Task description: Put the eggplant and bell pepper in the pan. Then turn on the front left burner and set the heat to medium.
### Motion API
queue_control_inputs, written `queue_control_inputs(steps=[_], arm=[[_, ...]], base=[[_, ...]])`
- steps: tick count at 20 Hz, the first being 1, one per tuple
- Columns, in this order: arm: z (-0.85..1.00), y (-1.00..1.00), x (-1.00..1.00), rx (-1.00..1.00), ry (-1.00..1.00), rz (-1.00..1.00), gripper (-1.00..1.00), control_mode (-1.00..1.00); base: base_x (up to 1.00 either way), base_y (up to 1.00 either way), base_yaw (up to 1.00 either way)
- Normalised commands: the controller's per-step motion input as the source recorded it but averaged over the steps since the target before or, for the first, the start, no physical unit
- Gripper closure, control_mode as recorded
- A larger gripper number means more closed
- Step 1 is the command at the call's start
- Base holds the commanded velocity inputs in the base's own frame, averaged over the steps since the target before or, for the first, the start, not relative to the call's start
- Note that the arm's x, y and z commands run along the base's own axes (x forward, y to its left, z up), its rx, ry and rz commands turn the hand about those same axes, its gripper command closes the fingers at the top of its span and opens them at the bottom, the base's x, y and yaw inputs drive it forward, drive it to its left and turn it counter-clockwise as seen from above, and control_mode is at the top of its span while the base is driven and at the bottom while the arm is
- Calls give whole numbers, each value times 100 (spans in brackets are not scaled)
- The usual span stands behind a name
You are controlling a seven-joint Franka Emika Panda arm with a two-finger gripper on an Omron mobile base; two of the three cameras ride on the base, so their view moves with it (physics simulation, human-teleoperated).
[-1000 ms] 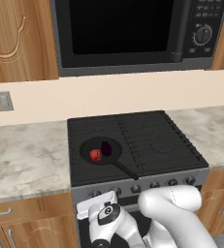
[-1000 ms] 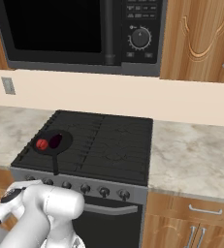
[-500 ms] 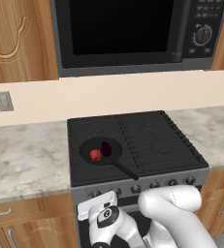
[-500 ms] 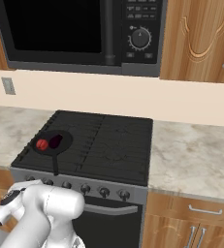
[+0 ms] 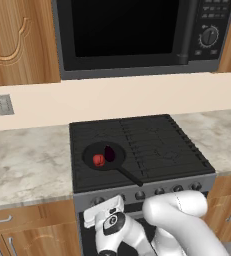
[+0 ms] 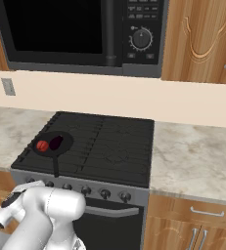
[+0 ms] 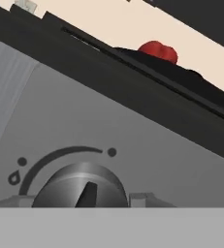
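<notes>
While the end effector (image 7: 84, 201) sits closed around a grey stove knob (image 7: 79, 186), bell pepper (image 5: 98, 160) and eggplant (image 5: 109, 153) lying in the pan (image 5: 118, 159), front left burner

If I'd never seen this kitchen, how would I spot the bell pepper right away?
Find the black stove under the microwave. On its front left burner sits a round black pan with a long handle. Inside it lie two small pieces side by side: the bell pepper is the bright red roundish one, and its neighbour, the eggplant, is dark purple.
</notes>
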Motion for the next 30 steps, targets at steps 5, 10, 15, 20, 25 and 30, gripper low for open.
queue_control_inputs(steps=[5,10,15,20,25,30], arm=[[-47,0,-56,-34,0,-18,100,-100],[-58,0,-53,-36,0,-21,100,-100],[-60,0,-48,-36,0,-22,100,-100],[-63,0,-47,-37,0,-21,100,-100],[-66,0,-44,-38,0,-18,100,-100],[-64,0,-39,-39,-1,-14,100,-100]], base=[[0,0,0],[0,0,0],[0,0,0],[0,0,0],[0,0,0],[0,0,0]])
